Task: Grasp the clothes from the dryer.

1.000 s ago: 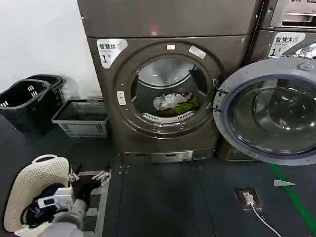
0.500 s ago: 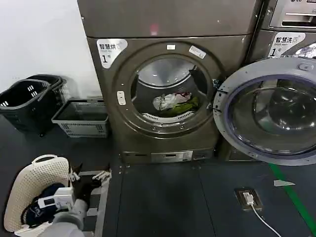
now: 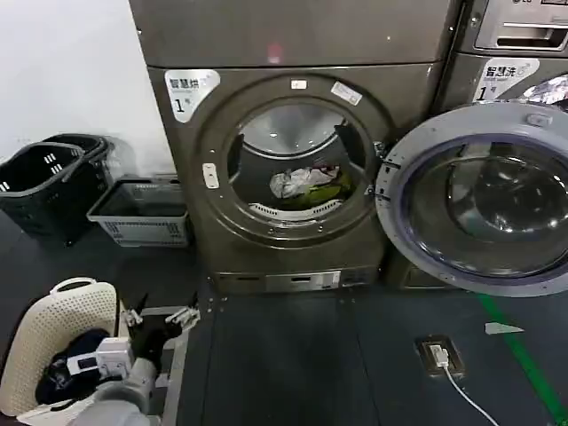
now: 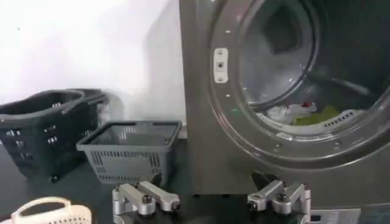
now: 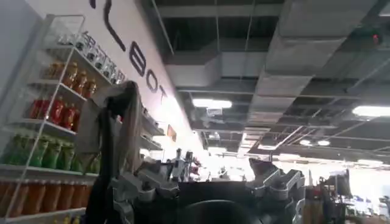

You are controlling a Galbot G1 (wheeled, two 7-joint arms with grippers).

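Lying inside the drum of the dryer (image 3: 293, 169), the clothes (image 3: 306, 185) form a small white and yellow-green bundle with a touch of red, resting on the drum's lower lip just behind the round opening. The grey-rimmed glass door (image 3: 479, 200) stands swung wide to the right of the porthole. The left hand (image 3: 161, 317) hovers low near the floor, in front of the machine and off to its left, well apart from the clothes, which sit higher and farther right. Its fingers are spread, with a wide gap between the two tips, and nothing is held; the left wrist view shows the left hand (image 4: 210, 204) with the clothes (image 4: 300, 112) up beyond it inside the drum. The right hand (image 5: 210, 182) points up toward a ceiling and shelves, its fingers spread and empty. A grey basket (image 3: 142, 213) and a black basket (image 3: 49, 182) stand on the floor left of the dryer, and a white basket (image 3: 53, 333) lies beside the left arm
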